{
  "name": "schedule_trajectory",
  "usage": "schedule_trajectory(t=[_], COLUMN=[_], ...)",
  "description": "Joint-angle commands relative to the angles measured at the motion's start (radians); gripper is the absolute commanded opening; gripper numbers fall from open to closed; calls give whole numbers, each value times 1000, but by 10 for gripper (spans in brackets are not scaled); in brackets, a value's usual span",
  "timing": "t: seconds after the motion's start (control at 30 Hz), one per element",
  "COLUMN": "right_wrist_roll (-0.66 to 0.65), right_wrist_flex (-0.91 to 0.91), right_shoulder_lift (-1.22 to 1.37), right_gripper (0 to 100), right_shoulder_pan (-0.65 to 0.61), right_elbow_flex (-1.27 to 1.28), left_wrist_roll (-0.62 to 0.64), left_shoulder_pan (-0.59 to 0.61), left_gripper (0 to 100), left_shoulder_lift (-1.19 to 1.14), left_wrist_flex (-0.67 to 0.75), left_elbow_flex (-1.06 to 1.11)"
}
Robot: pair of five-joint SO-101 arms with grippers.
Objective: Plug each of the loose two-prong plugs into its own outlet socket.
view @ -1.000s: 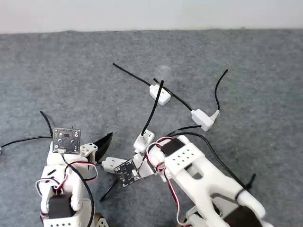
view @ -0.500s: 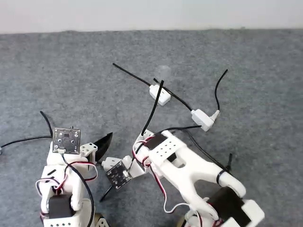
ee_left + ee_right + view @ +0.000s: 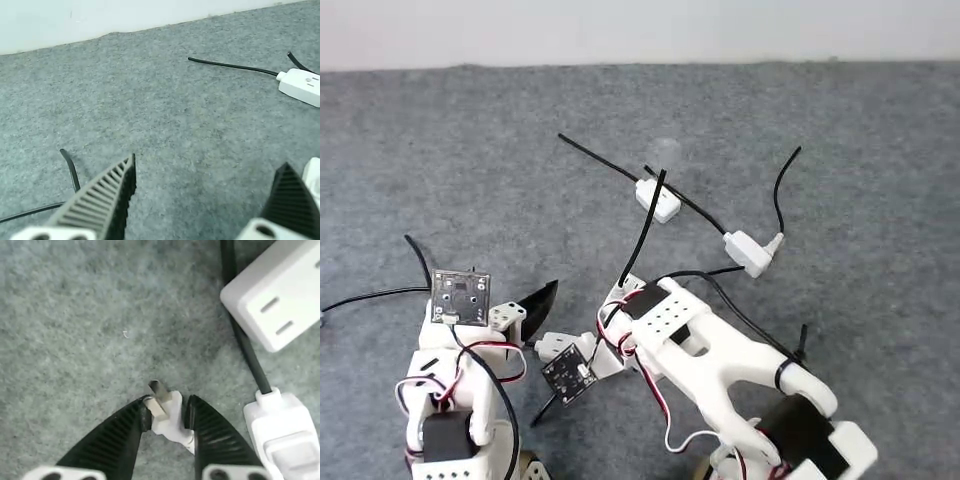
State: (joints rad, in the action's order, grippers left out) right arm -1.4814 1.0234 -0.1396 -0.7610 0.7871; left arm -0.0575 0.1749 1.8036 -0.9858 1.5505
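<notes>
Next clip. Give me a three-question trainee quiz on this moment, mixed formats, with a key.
1. True or false: the left gripper is shut.
2. What does the right gripper grip? A) a white two-prong plug B) a battery C) nothing
3. Fill in: the outlet socket lying near that plug shows ___ slots on its face.
Key: 1 false, it is wide open above the grey carpet; 2 A; 3 two.
</notes>
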Motion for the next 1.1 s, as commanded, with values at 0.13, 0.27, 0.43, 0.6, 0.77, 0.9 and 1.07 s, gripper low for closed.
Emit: schedule_trajectory(t=[0.13, 0.27, 0.43, 0.6, 0.77, 0.9, 1.07], right_wrist_roll=[-18, -46, -71, -141, -170, -210, -276], right_wrist_flex=[-13, -18, -13, -10, -10, -7, 82], right_shoulder_lift=[-2, 35, 71, 71, 71, 77, 79], right_gripper=[173, 192, 192, 192, 192, 192, 192], right_shoulder_pan=[31, 62, 62, 65, 65, 88, 117], right_elbow_flex=[-49, -61, -68, -68, -81, -101, -152], left_wrist_roll=[-11, -11, -26, -28, -29, -29, -29], left_shoulder_pan=[8, 8, 8, 8, 8, 8, 8], left_gripper=[414, 414, 414, 414, 414, 414, 414], left_shoulder_lift=[12, 12, 12, 12, 12, 12, 12], left_wrist_flex=[28, 28, 28, 28, 28, 28, 28], left_elbow_flex=[-7, -7, -5, -5, -5, -5, -5])
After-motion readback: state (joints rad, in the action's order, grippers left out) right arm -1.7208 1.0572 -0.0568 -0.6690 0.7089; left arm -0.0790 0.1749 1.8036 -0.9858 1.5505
